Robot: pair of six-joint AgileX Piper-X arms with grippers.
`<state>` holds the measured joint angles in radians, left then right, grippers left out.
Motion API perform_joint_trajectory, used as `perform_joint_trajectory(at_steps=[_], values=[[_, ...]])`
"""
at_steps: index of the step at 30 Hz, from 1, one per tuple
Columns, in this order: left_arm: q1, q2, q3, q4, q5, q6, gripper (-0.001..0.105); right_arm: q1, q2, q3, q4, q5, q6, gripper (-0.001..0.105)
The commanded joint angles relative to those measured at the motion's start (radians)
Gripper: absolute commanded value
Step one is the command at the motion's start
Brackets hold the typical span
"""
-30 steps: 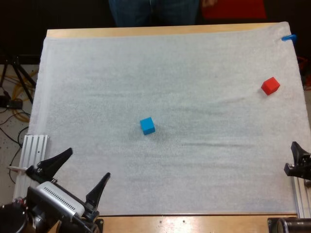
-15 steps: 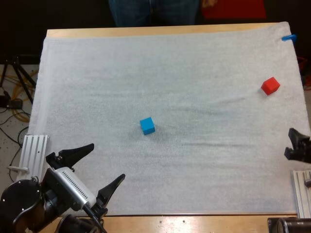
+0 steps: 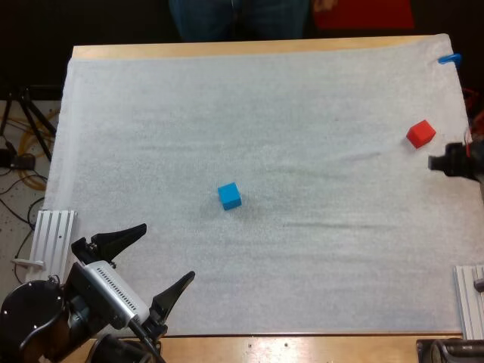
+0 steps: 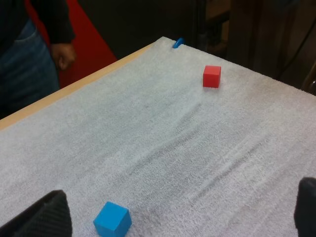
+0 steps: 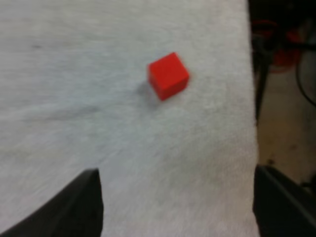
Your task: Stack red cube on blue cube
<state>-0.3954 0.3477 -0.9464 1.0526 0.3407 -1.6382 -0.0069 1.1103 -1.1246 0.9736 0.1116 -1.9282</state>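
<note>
The left claw (image 3: 168, 249) is spread wide and empty, unmoved over the last half second. The blue cube (image 3: 229, 195) lies ahead of it and a little to its right, well apart. Farther right, the red cube (image 3: 420, 134) rests on the mat (image 3: 302, 98) near its right edge. The right claw (image 5: 175, 177) has travelled forward along that edge and now sits just short of the red cube, fingers wide apart and gripping nothing. The advance suggests the reach for the pickup is under way. Lowering and closing are not yet done.
</note>
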Motion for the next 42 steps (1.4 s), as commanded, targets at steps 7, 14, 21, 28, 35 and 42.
perform_joint_trajectory(at_steps=[7, 14, 21, 28, 35, 42], values=[[-0.005, 0.003, -0.006, -0.002, 0.008, -0.002, 0.087, -0.001, 0.187, -0.026, -0.16, 0.019, -0.039, 0.074], [-0.005, 0.003, -0.006, -0.002, 0.008, -0.002, 0.087, -0.001, 0.388, -0.161, -0.187, 0.01, -0.047, 0.074], [-0.005, 0.003, -0.006, -0.002, 0.008, -0.009, 0.087, -0.02, 0.58, -0.296, -0.184, -0.015, -0.059, 0.074], [-0.005, 0.003, -0.006, -0.002, 0.008, -0.025, 0.087, -0.071, 0.705, -0.339, -0.179, -0.074, -0.056, 0.074], [-0.005, 0.003, -0.006, -0.002, 0.008, -0.025, 0.087, -0.072, 0.796, -0.339, -0.189, -0.112, -0.044, 0.074], [-0.005, 0.003, -0.006, -0.002, 0.008, -0.025, 0.087, -0.072, 0.862, -0.339, -0.203, -0.117, -0.048, 0.072]])
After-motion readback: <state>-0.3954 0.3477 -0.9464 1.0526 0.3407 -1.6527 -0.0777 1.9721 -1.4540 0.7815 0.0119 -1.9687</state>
